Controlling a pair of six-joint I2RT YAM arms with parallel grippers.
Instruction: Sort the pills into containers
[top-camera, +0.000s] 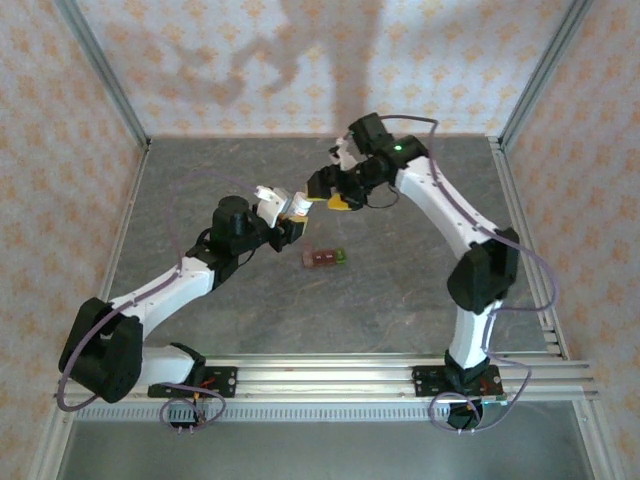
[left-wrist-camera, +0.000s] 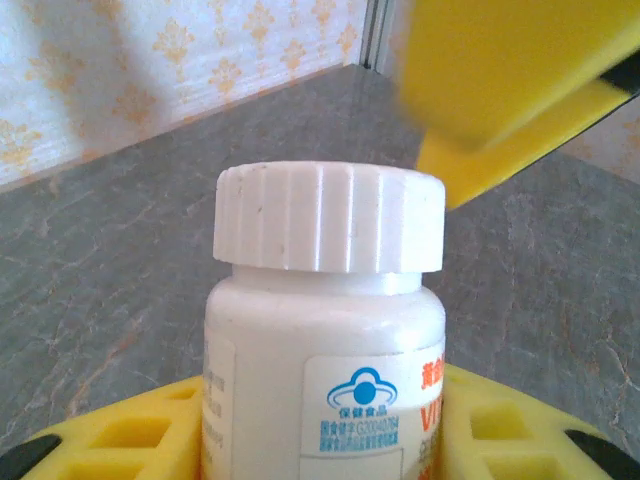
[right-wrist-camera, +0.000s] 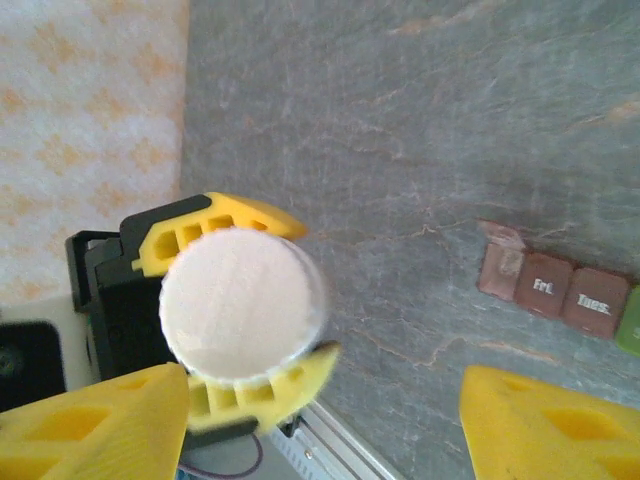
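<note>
Left fingers (right-wrist-camera: 215, 225) clamp a white-capped bottle (left-wrist-camera: 325, 340), right fingers (right-wrist-camera: 545, 425) gape, containers (right-wrist-camera: 560, 290) read "Fri." and "Tues."

Surface (top-camera: 400, 300): grey, stone-veined, flat, with patterned walls (top-camera: 270, 60) on three sides and a metal rail (top-camera: 330, 375) along the near edge. Lying flat on it near the middle are the containers (top-camera: 325, 258), a short joined strip of reddish-brown boxes with one green end. In the right wrist view, two lids read "Fri." and "Tues."
</note>
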